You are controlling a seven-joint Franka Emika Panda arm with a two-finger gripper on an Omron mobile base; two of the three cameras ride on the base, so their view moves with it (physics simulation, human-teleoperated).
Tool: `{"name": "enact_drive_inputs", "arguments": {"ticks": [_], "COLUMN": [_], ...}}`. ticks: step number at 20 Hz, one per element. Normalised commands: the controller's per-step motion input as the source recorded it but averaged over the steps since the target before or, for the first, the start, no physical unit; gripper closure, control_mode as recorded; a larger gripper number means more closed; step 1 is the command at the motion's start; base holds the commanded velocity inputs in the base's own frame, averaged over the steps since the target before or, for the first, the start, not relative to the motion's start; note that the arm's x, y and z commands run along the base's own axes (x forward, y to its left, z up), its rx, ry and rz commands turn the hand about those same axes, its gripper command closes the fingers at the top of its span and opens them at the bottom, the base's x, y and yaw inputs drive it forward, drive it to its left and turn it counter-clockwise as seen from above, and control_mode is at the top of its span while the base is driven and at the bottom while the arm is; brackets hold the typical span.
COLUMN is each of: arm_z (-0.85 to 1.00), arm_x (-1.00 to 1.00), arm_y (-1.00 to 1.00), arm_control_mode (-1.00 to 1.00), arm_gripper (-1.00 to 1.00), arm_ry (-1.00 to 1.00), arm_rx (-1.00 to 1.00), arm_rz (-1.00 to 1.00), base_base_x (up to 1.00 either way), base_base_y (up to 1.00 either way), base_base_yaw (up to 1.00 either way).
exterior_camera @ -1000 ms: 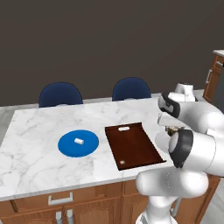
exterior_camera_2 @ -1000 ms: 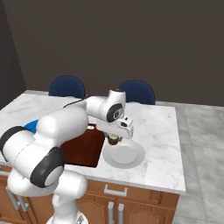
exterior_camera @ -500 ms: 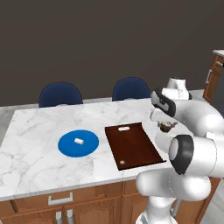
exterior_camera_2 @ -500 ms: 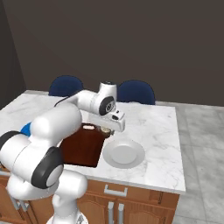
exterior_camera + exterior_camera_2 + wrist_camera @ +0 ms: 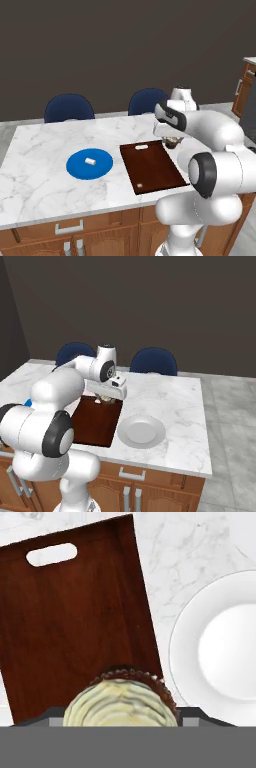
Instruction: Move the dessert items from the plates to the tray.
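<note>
Cupcake [image 5: 121,701] sits gripped in my claw [image 5: 171,142], held above the right edge of the brown tray [image 5: 152,166], between tray and white plate [image 5: 141,431]. I see the white plate bare on the tabletop [image 5: 45,165]. The marshmallow [image 5: 90,161] lies on the blue plate [image 5: 90,163], well apart to the left.

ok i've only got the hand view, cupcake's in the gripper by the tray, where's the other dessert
Observer: The marshmallow lies on the blue plate, which sits on the counter on the side of the tray away from the white plate.
Operator: is the tray's near end free, i can't see it
Observer: No, in the left base view a small pale item lies at the tray's near left corner.
</note>
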Motion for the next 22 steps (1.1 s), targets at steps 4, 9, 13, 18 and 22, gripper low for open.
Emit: {"name": "enact_drive_inputs", "arguments": {"ticks": [4, 9, 13, 18, 22], "arm_z": [0.00, -0.01, 0.00, -0.18, -0.48], "arm_x": [0.22, 0.31, 0.37, 0.30, 0.18], "arm_y": [0.71, 0.65, 0.29, 0.05, 0.00], "arm_control_mode": [-1.00, -1.00, -1.00, -1.00, -1.00], "arm_gripper": [1.00, 1.00, 1.00, 1.00, 1.00], "arm_ry": [0.00, 0.04, 0.05, 0.02, 0.03], "arm_rx": [0.00, 0.00, 0.00, 0.00, 0.00], "arm_rz": [0.09, 0.06, 0.00, 0.00, -0.01], "base_base_x": [0.00, 0.00, 0.00, 0.00, 0.00], "base_base_y": [0.00, 0.00, 0.00, 0.00, 0.00], "base_base_yaw": [0.00, 0.00, 0.00, 0.00, 0.00]}}
